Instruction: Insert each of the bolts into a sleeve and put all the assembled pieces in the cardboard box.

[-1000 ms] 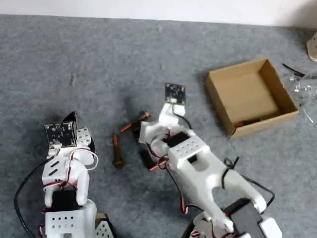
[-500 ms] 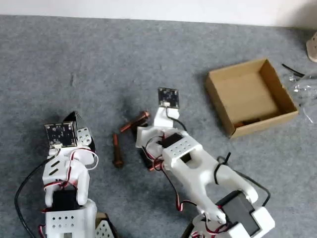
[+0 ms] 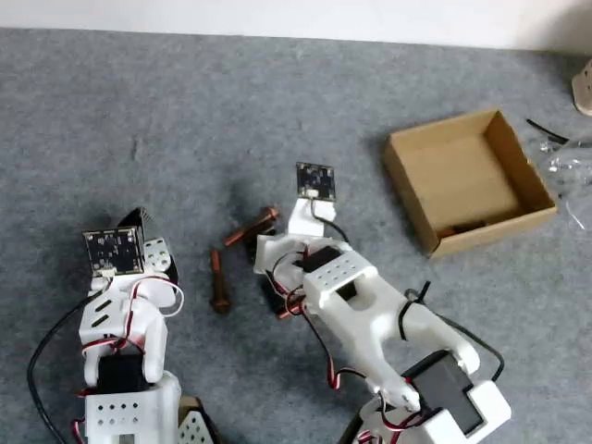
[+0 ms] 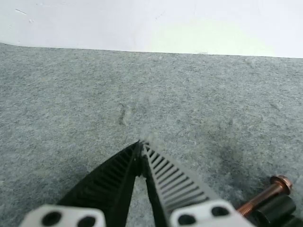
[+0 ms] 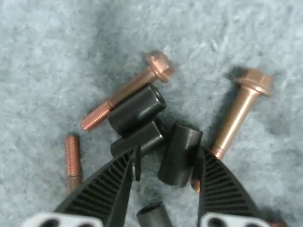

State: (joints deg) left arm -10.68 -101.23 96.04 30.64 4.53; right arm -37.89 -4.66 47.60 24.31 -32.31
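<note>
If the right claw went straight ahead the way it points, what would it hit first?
Probably the black sleeve between the right claw's open fingers, with a copper bolt just beside it; depth is hard to judge.

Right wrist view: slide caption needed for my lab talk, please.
Right pincer open around a black sleeve, copper bolts lying nearby on grey carpet.

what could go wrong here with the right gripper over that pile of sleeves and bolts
1. The right gripper is open around one black sleeve, but a second sleeve lies close beside it. Closing may well pinch both or knock the second one away.
2. A bolt has its threaded end close on the held sleeve's other side, so it might get caught or rolled off.
</note>
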